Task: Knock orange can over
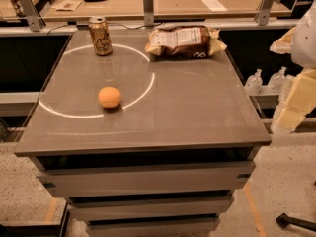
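Camera view gives us a grey table seen from its near edge, with 3 things on its top and 3 drawer fronts stacked below. At the far left corner we see the orange can standing upright, silver rim up and pale lettering facing us. It stands on the far arc of a thin bright ring of light that shows on the tabletop. Nearer to us and slightly right of the can, an orange ball rests inside that ring, close to its near arc and well apart from the can. Moving right, a crinkled brown-and-white snack bag lies flat along the far edge, near the can but not touching it. Past the right edge of the table, 2 clear bottles sit low in the background. At the far right, the gripper hangs off the side of the table, pale and blocky, under the white arm. Most of the tabletop lies between it and the can. The gripper's fingers are apart.
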Controlling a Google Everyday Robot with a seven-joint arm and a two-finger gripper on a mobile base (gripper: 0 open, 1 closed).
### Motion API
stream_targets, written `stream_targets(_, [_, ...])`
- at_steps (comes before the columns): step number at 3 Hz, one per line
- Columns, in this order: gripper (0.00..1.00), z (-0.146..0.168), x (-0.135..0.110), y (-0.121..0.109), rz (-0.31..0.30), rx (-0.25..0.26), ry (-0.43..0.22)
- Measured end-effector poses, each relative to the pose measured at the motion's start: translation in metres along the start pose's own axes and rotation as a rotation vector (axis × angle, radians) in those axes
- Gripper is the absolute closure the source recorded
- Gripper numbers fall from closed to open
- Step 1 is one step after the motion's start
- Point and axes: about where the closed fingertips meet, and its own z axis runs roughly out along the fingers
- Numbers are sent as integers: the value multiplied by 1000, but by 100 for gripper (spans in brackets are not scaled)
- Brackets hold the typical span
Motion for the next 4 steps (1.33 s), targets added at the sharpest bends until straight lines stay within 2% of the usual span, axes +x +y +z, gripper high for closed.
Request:
stream_targets(1, [0,0,0,0,0,0,0])
stream_targets(2, [0,-2,-1,-4,33,-24,-61])
stream_targets(3, [0,-2,3,-22,74,-60,-219])
stream_targets(4, [0,-16,-32,-29,84,-68,-477])
